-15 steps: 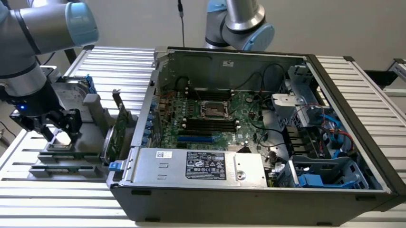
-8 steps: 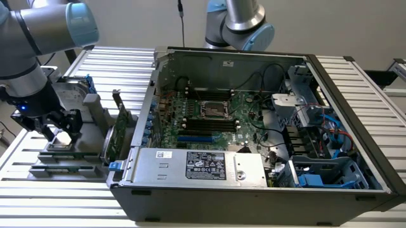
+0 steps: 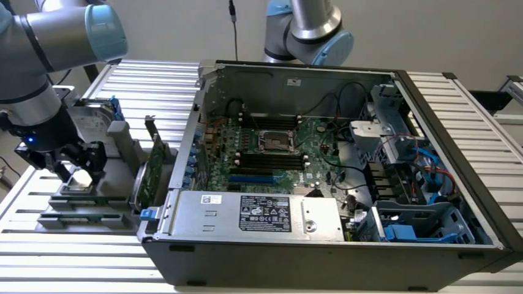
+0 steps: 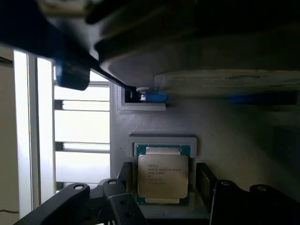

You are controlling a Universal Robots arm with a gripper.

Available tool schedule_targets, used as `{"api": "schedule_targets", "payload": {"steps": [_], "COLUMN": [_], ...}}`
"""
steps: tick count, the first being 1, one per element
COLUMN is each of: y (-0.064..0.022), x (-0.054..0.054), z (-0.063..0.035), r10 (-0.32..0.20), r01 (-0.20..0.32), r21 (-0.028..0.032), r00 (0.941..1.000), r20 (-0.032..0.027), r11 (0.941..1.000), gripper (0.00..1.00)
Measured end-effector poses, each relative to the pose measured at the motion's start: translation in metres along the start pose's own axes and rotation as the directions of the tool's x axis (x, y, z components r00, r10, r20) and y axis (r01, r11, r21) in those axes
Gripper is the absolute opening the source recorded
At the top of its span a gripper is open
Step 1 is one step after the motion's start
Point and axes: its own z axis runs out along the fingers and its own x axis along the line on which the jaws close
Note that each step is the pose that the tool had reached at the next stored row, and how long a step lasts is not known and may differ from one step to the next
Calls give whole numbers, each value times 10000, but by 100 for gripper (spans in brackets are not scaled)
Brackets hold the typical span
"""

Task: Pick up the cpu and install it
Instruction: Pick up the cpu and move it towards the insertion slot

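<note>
Silver-topped, one cpu (image 4: 162,174) lies in its grey tray (image 4: 234,136) between the two spread fingers (image 4: 205,180) of the pincer (image 4: 164,180)

Exterior view high over computer case (image 3: 327,184), wrist view close above cpu (image 4: 162,176), seen in both

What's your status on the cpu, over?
Gripper open, fingers either side of the cpu. Cpu flat in its grey tray, not lifted. Nothing in the way.
</note>
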Motion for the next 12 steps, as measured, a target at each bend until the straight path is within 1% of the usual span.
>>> {"api": "schedule_targets", "payload": {"steps": [12], "y": [0], "x": [0], "z": [5], "r10": [27], "r01": [-27], "r21": [-13], "r00": [10000], "r20": [0], "r11": [10000], "gripper": [65]}}
